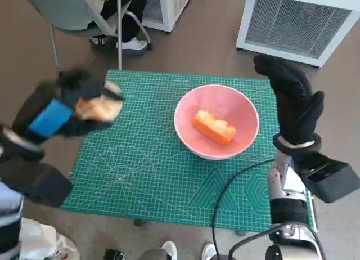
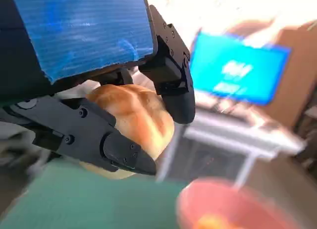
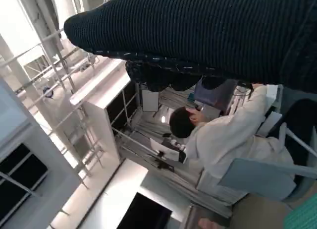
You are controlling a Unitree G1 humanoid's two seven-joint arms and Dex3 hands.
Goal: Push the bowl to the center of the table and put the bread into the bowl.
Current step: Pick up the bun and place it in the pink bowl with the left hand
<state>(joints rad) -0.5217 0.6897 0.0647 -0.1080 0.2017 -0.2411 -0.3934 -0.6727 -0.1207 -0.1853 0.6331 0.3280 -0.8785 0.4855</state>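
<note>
You had a green mat (image 1: pixel 152 175) covering the table, with the pink bowl (image 1: pixel 236 108) sitting toward its right-middle, an orange piece of bread (image 1: pixel 214 126) already inside. Your right hand (image 1: pixel 292 102) stood upright beside the bowl, fingers straight, holding nothing. Your left hand (image 1: pixel 67 111) gripped a bread roll (image 2: pixel 136 122) above the mat's left edge.

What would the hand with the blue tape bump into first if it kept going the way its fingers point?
Probably the round pink bowl. The left hand, gripping a golden bread roll, points across the green cutting mat toward it, and nothing shows between them. It is raised, though, so it might pass above the rim.
</note>
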